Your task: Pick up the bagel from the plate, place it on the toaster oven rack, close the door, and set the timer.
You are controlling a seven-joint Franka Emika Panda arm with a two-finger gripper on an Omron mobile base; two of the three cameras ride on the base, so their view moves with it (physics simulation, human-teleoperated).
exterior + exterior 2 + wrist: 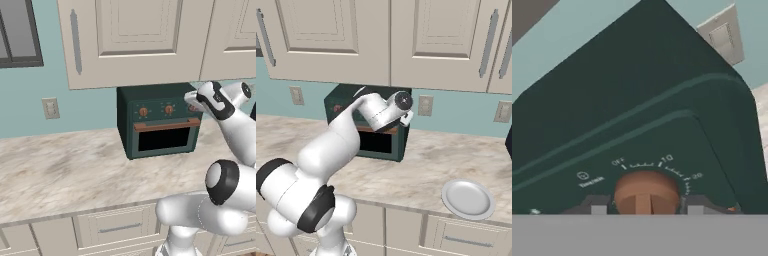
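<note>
The dark green toaster oven's door (pixel 165 138) is closed, its copper bar handle (pixel 166 125) along the top edge. Its black glass hides the rack and the bagel. My gripper (pixel 193 102) is pressed up to the oven's upper right corner. In the hand view the copper timer knob (pixel 646 192) sits between the two fingertips (pixel 598 206), which flank it closely on both sides; its pointer stands between the off mark and 10. The white plate (pixel 468 198) lies bare on the counter to the right of the oven.
Two other copper knobs (pixel 143 111) sit left of the timer. Cream wall cabinets (pixel 135 40) hang low over the oven. Wall outlets (pixel 426 105) are set in the teal backsplash. The marble counter (pixel 65 170) stretches left of the oven.
</note>
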